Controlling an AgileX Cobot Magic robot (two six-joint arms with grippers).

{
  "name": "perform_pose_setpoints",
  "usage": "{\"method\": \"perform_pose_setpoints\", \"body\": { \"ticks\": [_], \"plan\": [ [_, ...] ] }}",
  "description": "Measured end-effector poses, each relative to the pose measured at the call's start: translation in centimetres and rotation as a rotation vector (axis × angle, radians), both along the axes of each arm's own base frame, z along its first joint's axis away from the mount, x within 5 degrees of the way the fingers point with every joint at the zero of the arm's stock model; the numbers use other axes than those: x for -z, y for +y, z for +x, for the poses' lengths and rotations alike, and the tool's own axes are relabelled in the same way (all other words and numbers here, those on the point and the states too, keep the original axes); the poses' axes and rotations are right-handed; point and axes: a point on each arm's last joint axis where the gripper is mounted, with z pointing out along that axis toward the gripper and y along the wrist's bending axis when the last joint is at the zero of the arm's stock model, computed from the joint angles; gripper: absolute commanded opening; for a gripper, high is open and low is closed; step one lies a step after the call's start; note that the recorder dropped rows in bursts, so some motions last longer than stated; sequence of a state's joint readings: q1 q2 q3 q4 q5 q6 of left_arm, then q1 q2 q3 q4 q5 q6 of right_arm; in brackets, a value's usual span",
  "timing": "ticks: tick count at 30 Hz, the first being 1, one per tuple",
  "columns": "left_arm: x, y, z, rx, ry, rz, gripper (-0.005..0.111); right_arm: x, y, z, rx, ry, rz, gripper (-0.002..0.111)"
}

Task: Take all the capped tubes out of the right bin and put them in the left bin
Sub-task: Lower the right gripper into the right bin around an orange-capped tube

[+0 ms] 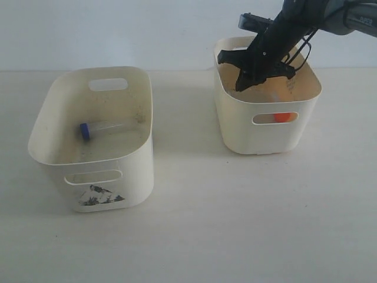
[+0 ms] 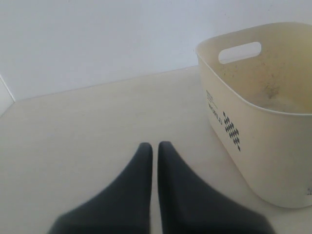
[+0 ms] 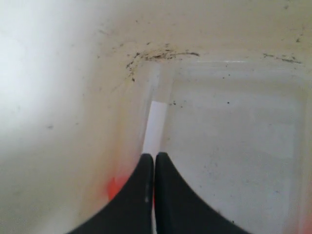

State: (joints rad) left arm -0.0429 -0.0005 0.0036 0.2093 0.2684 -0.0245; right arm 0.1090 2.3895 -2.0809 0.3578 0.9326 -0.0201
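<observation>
Right fingers [image 3: 170,195], pressed shut, reach into the right bin [image 1: 235,132] at far right on the counter [image 1: 206,224], above a clear tube [image 3: 156,122] on its floor. An orange cap [image 1: 283,117] shows through the near slot. Left fingers [image 2: 131,185], closed and empty, hang near the left bin [image 1: 136,177], which holds a blue-capped tube [image 1: 106,128].

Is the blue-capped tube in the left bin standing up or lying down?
Lying down. The blue-capped tube rests on its side on the floor of the left bin, its full length visible from above.
</observation>
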Motion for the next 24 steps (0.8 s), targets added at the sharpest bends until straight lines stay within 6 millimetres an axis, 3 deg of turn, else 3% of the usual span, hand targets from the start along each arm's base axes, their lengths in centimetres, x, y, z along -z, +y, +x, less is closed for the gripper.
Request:
{"method": "perform_pose_setpoints", "body": {
  "ticks": [3, 5, 8, 10, 24],
  "plan": [
    [0.0, 0.0, 0.0, 0.000, 0.000, 0.000, 0.004, 0.1, 0.0, 0.1, 0.014, 0.000, 0.007, 0.007],
    [0.0, 0.0, 0.0, 0.000, 0.000, 0.000, 0.004, 0.3, 0.0, 0.1, 0.019, 0.010, 0.009, 0.028],
    [0.0, 0.0, 0.0, 0.000, 0.000, 0.000, 0.004, 1.9, 0.1, 0.1, 0.021, 0.056, 0.013, 0.087],
    [0.0, 0.0, 0.0, 0.000, 0.000, 0.000, 0.004, 2.3, 0.0, 0.1, 0.034, 0.071, 0.024, 0.105],
    [0.0, 0.0, 0.0, 0.000, 0.000, 0.000, 0.004, 2.1, -0.2, 0.4, 0.063, 0.051, 0.052, 0.105]
  ]
}}
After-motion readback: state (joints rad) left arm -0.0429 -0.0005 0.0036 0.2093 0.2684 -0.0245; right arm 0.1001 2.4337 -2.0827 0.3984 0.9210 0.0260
